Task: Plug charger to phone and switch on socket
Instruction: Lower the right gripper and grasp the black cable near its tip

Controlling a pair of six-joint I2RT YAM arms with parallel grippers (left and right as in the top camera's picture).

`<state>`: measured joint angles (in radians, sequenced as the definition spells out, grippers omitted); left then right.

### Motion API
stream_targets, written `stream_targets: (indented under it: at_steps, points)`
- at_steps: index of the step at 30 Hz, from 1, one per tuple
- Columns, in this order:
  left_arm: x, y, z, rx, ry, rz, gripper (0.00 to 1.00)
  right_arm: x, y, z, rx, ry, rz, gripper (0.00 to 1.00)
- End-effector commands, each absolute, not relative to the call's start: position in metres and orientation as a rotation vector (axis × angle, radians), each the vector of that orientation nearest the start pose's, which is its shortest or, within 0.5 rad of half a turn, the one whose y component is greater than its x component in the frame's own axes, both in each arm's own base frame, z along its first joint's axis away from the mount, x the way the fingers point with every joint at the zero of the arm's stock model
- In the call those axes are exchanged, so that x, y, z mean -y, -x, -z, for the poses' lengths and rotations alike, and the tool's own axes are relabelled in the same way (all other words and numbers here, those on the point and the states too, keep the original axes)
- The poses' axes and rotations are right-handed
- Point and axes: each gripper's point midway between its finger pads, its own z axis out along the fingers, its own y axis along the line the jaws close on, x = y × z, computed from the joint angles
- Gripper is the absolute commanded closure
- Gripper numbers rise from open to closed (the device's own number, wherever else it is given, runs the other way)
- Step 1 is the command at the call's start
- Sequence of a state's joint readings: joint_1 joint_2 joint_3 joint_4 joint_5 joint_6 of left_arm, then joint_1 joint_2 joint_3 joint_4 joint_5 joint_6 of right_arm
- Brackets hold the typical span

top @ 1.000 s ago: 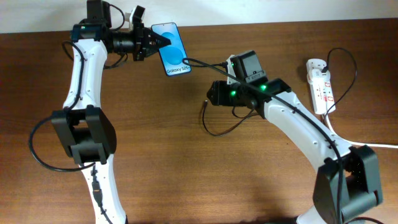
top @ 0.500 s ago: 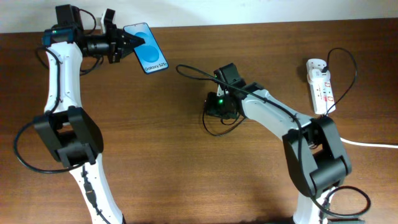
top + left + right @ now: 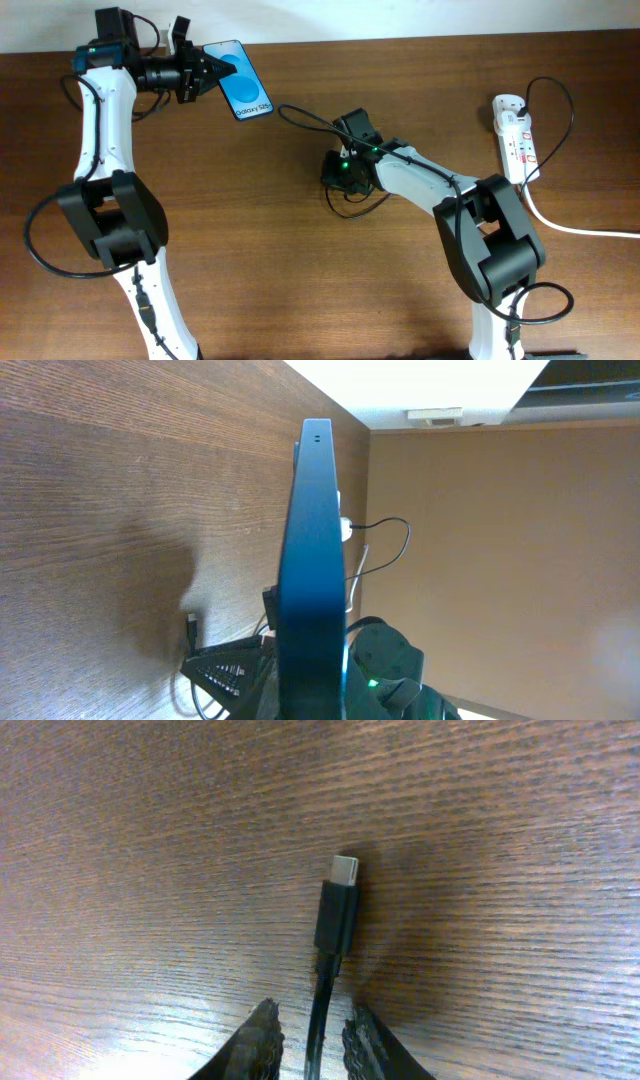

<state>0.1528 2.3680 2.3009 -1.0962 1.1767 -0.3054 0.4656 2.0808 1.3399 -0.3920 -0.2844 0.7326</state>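
Charger plug [image 3: 338,910] flat on table [image 3: 520,840] just ahead of right gripper [image 3: 308,1025], cable running back between its fingers [image 3: 262,1032] with slight gaps both sides, so not yet clamped; phone [image 3: 245,92] clenched on edge in left gripper [image 3: 215,72], apparently raised, well off to far left of right gripper; socket [image 3: 515,140] well apart on opposite side; likely trouble: pinching cable behind plug rather than plug body, leaving tip floppy and misaligned at phone; cable slipping out during lift.

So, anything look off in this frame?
Nothing damaged or spilled. The phone is askew, clamped in the left gripper at the table far edge; the charger plug lies flat ahead of the right gripper.
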Motion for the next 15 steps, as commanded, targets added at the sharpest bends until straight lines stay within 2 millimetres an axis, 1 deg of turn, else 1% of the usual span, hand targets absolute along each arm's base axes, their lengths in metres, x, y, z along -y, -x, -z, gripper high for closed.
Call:
stream_targets:
  at_steps: [1,5,7,8,15]
  points:
    - [0.0822,-0.5297,-0.2189,-2.358,0.18,1.644,1.0,-0.2544,-0.3947,0.0096,-2.88,-0.301,-0.645,0.78]
    - [0.0822,-0.5296,-0.2189,-2.359,0.181,1.644,1.0,-0.2539,-0.394,0.01,-2.883,-0.301,-0.642,0.86]
    - [0.0822,-0.5296,-0.2189,-2.359,0.181,1.644,1.0,-0.2534,-0.3929,0.0105,-2.889,-0.303,-0.638,0.94]
    - [0.0822,-0.5296,-0.2189,-2.359,0.181,1.644,1.0,-0.2532,-0.3926,0.0106,-2.89,-0.304,-0.637,0.96]
    - [0.0832,-0.5295,-0.2189,-2.359,0.178,1.645,1.0,-0.2523,-0.3909,0.0114,-2.898,-0.305,-0.632,0.96]
